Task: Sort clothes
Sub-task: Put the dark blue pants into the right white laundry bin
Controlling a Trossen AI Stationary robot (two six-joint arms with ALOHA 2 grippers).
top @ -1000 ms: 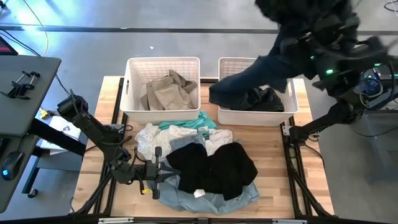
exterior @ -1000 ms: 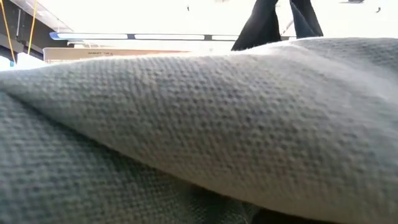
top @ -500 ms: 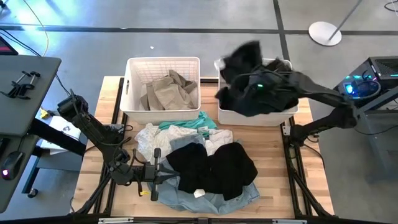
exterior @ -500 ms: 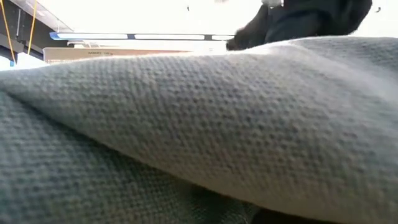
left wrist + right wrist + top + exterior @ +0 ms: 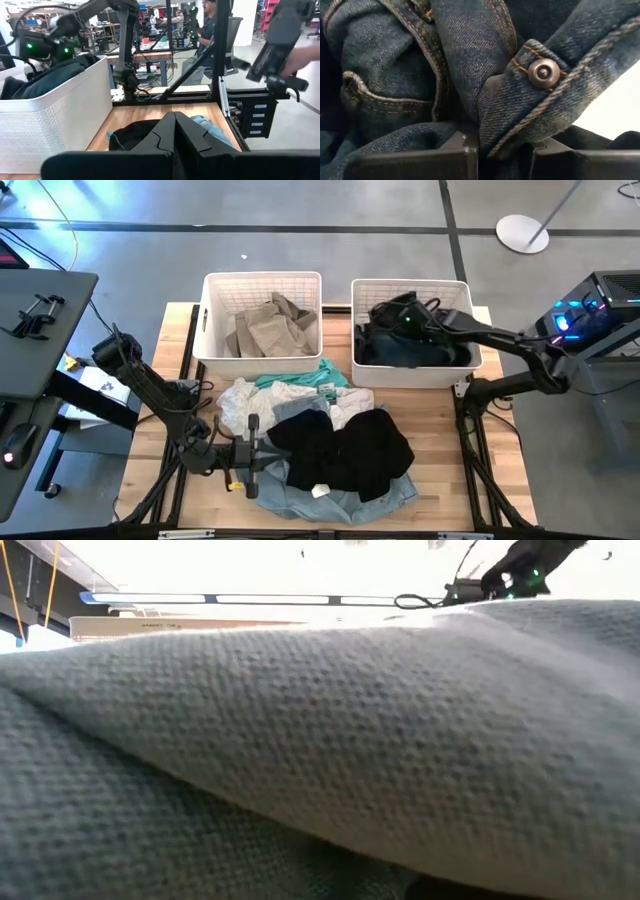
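A dark blue denim garment [image 5: 400, 350] lies in the right white basket [image 5: 410, 282], and my right gripper [image 5: 402, 318] is down in that basket, shut on it. The left basket [image 5: 262, 280] holds tan clothes [image 5: 272, 325]. On the table in front of the baskets lies a pile: white [image 5: 248, 400], teal [image 5: 320, 375], black [image 5: 345, 445] and light denim [image 5: 340, 502] pieces. My left gripper [image 5: 262, 455] is level at the pile's left side, shut, with nothing between its fingers [image 5: 175, 135]. My right gripper pinches a stitched denim band with a metal button [image 5: 507, 127] between its two fingers [image 5: 462, 150]. It comes slanting down from above and from the table's right. The garment rests bunched in the right basket.
Light fabric [image 5: 320, 760] fills the low view right in front of the camera. A black clamp stand [image 5: 30, 320] stands left of the table. Beyond the table's right edge are a frame and another arm [image 5: 280, 45], and a person [image 5: 207, 25] farther back.
My right gripper has come down fast from high above the right basket into it and has tipped from level to pointing steeply down. The dark garment, which hung from it in the air, now lies in the basket.
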